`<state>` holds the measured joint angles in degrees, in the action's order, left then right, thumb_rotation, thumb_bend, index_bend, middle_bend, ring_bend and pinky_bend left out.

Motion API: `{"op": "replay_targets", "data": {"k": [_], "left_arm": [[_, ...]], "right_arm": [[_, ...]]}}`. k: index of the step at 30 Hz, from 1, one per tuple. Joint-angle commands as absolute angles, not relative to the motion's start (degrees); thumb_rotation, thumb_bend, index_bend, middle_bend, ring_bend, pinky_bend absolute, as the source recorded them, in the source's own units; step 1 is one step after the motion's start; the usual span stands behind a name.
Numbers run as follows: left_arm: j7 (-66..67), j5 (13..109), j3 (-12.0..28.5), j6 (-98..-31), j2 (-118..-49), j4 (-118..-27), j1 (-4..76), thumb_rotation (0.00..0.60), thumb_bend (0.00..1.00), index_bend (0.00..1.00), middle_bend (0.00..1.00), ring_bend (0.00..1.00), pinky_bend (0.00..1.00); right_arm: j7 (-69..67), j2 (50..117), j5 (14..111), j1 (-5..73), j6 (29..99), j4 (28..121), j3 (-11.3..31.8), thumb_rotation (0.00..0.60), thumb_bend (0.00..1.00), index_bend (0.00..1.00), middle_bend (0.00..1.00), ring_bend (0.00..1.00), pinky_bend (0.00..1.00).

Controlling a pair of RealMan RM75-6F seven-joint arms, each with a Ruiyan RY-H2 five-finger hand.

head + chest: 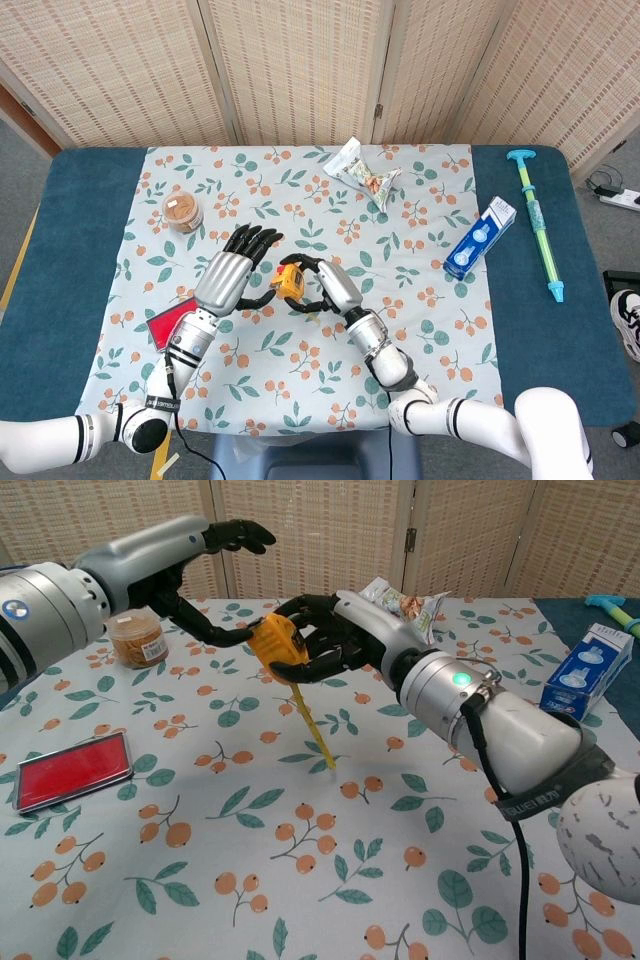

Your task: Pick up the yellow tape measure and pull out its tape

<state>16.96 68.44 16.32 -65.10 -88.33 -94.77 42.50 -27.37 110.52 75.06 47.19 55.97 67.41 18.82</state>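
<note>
Right hand gripped the yellow plastic tape measure case with fingers wrapped round it, lifted above the floral-cloth desk, likely so the thin yellow tape could hang free. Left hand was spread, holding nothing, thumb just beside the case, seemingly placed to steady it.

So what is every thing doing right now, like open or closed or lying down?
yellow tape measure: held up off the table, tape hanging out.
right hand: grips the tape measure.
left hand: open, thumb by the case.
snack bag: lying sealed.
blue box: lying flat.
</note>
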Motion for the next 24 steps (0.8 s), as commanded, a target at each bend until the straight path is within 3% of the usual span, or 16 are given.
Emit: {"op": "replay_targets", "data": {"k": [1,7,20,24], "left_arm": [[17.05,68.48,16.18,-65.32,-88.3,-94.69,42.46,0.6,0.36,0.15,0.13,0.08,0.0],[16.69,68.68,16.2,-65.77,-88.55,-94.49,42.6,0.6,0.37,0.17,0.13,0.09,0.0],[13.04,70.61,15.92,-66.61,-89.47,-92.25,42.5,0.6,0.78,0.38,0.16,0.14,0.0],[11.88,70.67,15.7,-65.9,-89.4,-92.1,42.56,0.6,0.81,0.45,0.19,0.15,0.0]], "right_arm": [[-27.5,110.4,74.99,47.06,55.96,67.49,18.78,0.6,0.47,0.57,0.51,0.44,0.24],[-27.31,110.19,74.9,46.91,55.82,67.86,18.59,0.6,0.47,0.57,0.51,0.44,0.24],[-27.05,110.18,74.35,46.98,55.15,67.79,18.71,0.6,0.47,0.57,0.51,0.44,0.24],[-27.04,110.31,74.08,47.17,54.78,67.47,18.9,0.6,0.47,0.57,0.51,0.44,0.24]]}}
